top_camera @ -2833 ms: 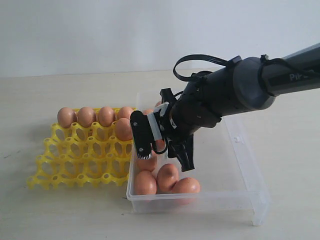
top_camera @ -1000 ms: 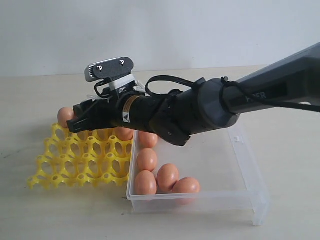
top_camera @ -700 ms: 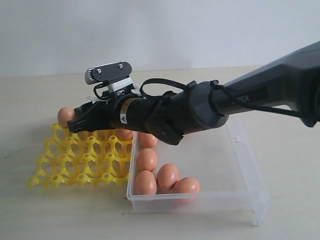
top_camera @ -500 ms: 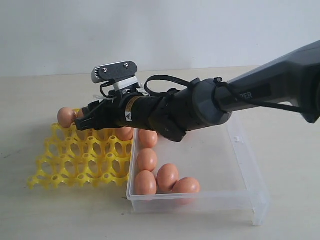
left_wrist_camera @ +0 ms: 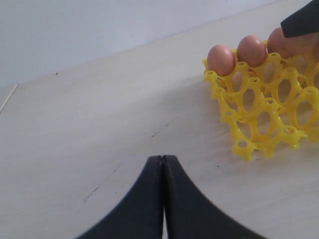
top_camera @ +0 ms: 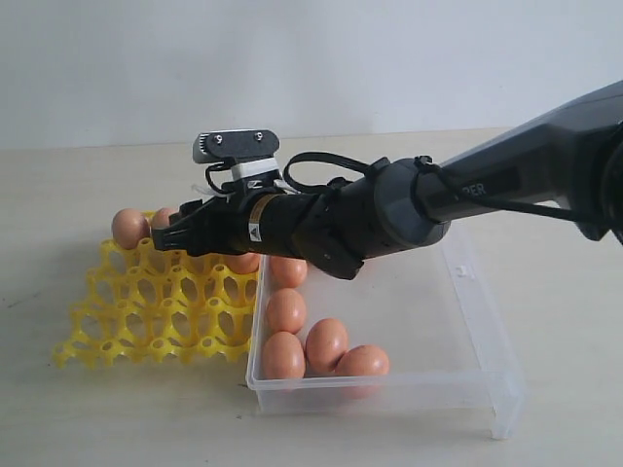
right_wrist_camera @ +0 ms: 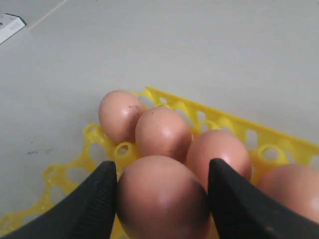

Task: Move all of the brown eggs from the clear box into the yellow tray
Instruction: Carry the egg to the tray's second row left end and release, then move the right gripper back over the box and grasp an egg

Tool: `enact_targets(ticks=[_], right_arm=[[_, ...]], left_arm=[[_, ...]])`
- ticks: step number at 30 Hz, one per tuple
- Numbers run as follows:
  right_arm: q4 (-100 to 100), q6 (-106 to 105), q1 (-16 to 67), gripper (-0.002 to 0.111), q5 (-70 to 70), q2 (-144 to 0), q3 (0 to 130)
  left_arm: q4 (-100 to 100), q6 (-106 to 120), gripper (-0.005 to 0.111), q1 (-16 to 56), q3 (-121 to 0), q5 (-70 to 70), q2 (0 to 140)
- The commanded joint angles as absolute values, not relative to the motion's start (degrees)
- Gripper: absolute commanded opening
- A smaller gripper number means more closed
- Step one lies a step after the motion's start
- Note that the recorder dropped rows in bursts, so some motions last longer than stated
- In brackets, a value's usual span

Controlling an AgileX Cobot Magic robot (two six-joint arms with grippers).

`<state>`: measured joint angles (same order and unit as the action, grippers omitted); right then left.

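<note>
Nowhere near done tbh. The clear box (top_camera: 458, 292) isn't emptied: at least five brown eggs (top_camera: 326, 344) can be counted at its tray end. The yellow tray (top_camera: 146, 311) is filled only at one end of its second row and along its far row. One more egg (right_wrist_camera: 162, 204) is gripped in the right claw (top_camera: 173, 235) over that row. The left claw (left_wrist_camera: 162, 164) is pinched shut above bare worktop (left_wrist_camera: 99, 124).
</note>
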<state>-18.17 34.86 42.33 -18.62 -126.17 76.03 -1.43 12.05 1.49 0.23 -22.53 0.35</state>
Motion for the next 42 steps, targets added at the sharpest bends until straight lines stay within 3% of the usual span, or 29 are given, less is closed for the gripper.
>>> enact_targets(ticks=[1, 6, 13, 21, 25, 36, 42], right_arm=[[-18.2, 35.2, 41.9, 0.043, -19.0, -126.1, 76.6], [-18.2, 35.2, 41.9, 0.065, -19.0, -126.1, 76.6], [-20.4, 35.2, 41.9, 0.067, -11.4, -120.7, 76.6], [-19.4, 19.3, 41.9, 0.059, 34.3, -103.2, 76.6], [-8.8, 19.9, 40.1, 0.059, 45.1, -101.7, 76.6], [16.1, 12.6, 37.3, 0.059, 41.9, -110.9, 76.4], [17.8, 11.5, 37.3, 0.059, 39.0, -114.1, 76.4]], left_arm=[[-1.4, 11.7, 0.000, 1.8, 0.0, -22.2, 0.0], [-1.4, 11.7, 0.000, 1.8, 0.0, -22.2, 0.0], [-1.4, 11.7, 0.000, 1.8, 0.0, -22.2, 0.0], [-1.4, 11.7, 0.000, 1.8, 0.0, -22.2, 0.0], [-1.4, 11.7, 0.000, 1.8, 0.0, -22.2, 0.0], [-1.4, 11.7, 0.000, 1.8, 0.0, -22.2, 0.0], [-1.4, 11.7, 0.000, 1.8, 0.0, -22.2, 0.0]])
